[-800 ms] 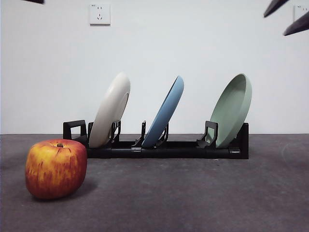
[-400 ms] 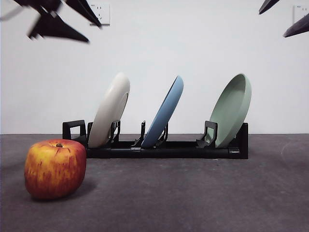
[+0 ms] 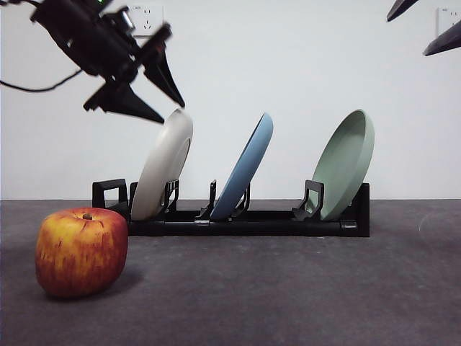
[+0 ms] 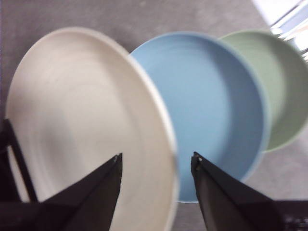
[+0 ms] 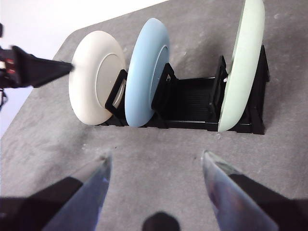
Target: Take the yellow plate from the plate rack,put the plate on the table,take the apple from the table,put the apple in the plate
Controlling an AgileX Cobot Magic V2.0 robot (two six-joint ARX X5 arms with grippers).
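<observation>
The yellow plate (image 3: 164, 169) stands tilted in the leftmost slot of the black plate rack (image 3: 252, 220). My left gripper (image 3: 171, 109) is open just above the plate's top rim. In the left wrist view the plate (image 4: 86, 120) fills the left half of the picture and its rim runs between the open jaws of the left gripper (image 4: 156, 156), apart from both. The apple (image 3: 81, 252) sits on the table (image 3: 288, 288) at the front left. My right gripper (image 5: 156, 156) is open and empty, high above the table in front of the rack (image 5: 192, 101).
A blue plate (image 3: 245, 169) stands in the rack's middle slot and a pale green plate (image 3: 346, 166) in its right slot. A wall socket (image 3: 148, 18) is on the white wall behind. The right arm shows as black tips (image 3: 425, 32) at the top right.
My left gripper has come down and to the right from the top left corner to the yellow plate's top rim. The plates, apple and right arm have not moved.
</observation>
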